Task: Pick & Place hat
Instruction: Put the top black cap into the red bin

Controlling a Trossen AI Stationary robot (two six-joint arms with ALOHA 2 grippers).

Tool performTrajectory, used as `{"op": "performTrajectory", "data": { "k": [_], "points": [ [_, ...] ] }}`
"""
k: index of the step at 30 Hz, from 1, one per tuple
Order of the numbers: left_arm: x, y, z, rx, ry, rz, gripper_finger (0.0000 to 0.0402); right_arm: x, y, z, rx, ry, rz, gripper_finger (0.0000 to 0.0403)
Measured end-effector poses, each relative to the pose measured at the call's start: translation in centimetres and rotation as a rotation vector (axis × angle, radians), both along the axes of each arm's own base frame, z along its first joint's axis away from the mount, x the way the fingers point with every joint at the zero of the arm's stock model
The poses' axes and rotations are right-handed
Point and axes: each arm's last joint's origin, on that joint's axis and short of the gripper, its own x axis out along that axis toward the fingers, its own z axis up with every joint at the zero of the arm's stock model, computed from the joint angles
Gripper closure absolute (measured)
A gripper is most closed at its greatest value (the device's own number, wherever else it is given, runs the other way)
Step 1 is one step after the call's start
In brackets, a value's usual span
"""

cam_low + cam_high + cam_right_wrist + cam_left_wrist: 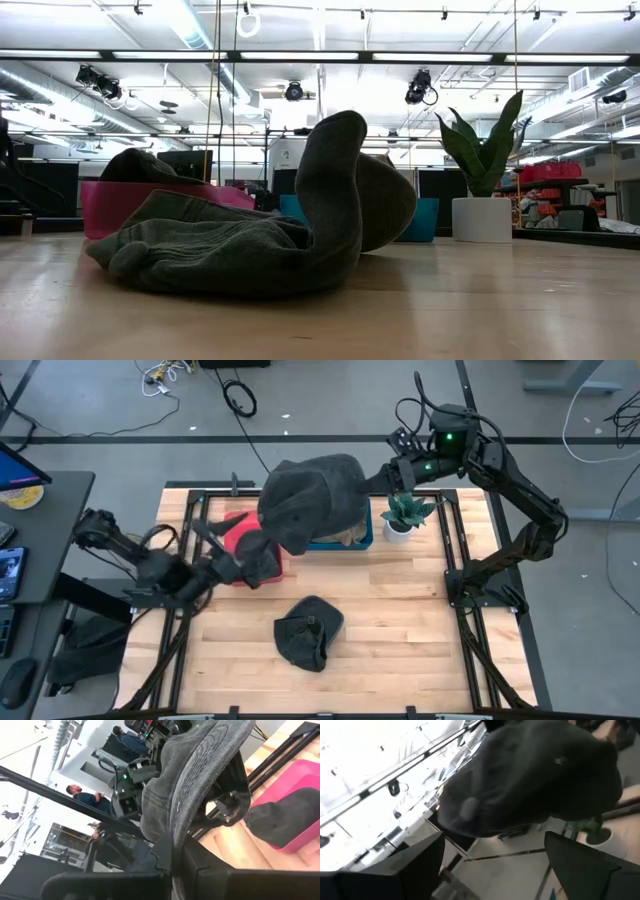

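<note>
My right gripper (pixel 376 481) is shut on a dark grey hat (pixel 315 500), which it carries in the air over the blue bin (pixel 358 542) at the table's far side. A second dark hat (pixel 310 632) lies crumpled on the wood near the table's middle and fills the foreground of the low view (pixel 250 240). A third dark hat (pixel 262 558) sits in the pink bin (pixel 234 525). My left gripper (pixel 232 566) is open at the pink bin's near-left side, tipped upward, and its wrist view looks up at the carried hat (pixel 535 775). My right gripper (pixel 172 852) pinches the stitched brim (pixel 187 805) of the hat between its two fingers. It comes roughly level from the table's right side. The hat is lifted clear of the bins and table, and its crown bulges out beyond the fingers toward the left.
A potted plant (pixel 405 515) stands just right of the blue bin, close under my right arm. The pink bin and blue bin stand side by side along the far edge. Bare wood lies to the right of and nearer than the middle hat. People stand in the room beyond (pixel 85 797).
</note>
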Motion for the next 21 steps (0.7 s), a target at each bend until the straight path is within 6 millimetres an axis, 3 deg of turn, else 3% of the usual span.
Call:
{"op": "performTrajectory", "data": {
  "k": [5,11,21],
  "points": [
    [0.9,0.8,-0.4,0.039,0.034,0.037,0.0057,0.6,-0.2,-0.4,0.050,0.027,-0.001,0.0394],
    [1.1,1.2,0.0,0.017,-0.044,0.003,0.0058,0.9,-0.3,-0.6,0.081,0.039,-0.011,0.0394],
    [1.3,1.9,0.4,0.164,0.019,0.001,0.0058,1.3,-0.3,-0.9,0.119,0.062,-0.016,0.0394]
  ]
}}
